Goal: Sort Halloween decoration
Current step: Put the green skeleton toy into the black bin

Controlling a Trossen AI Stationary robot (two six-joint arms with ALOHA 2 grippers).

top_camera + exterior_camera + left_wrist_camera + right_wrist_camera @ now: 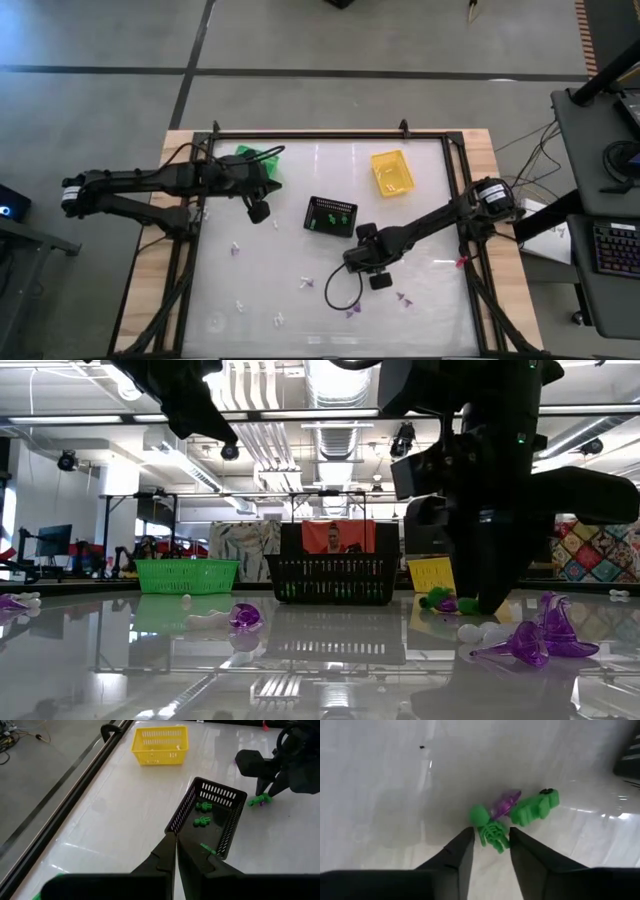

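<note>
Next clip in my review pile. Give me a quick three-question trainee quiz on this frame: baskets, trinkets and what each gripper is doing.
1. True or false: the black basket already holds green trinkets.
2. What lies between the fingers of the right gripper?
A. a purple trinket
B. a green skeleton trinket
C. nothing
3. Fill in: the left gripper hangs above the table with its fingers ____.

Key
1. True; several green pieces lie inside it.
2. B; the green skeleton trinket lies on the table between the open fingers, not yet gripped, with a purple trinket and another green trinket just beyond.
3. shut.
</note>
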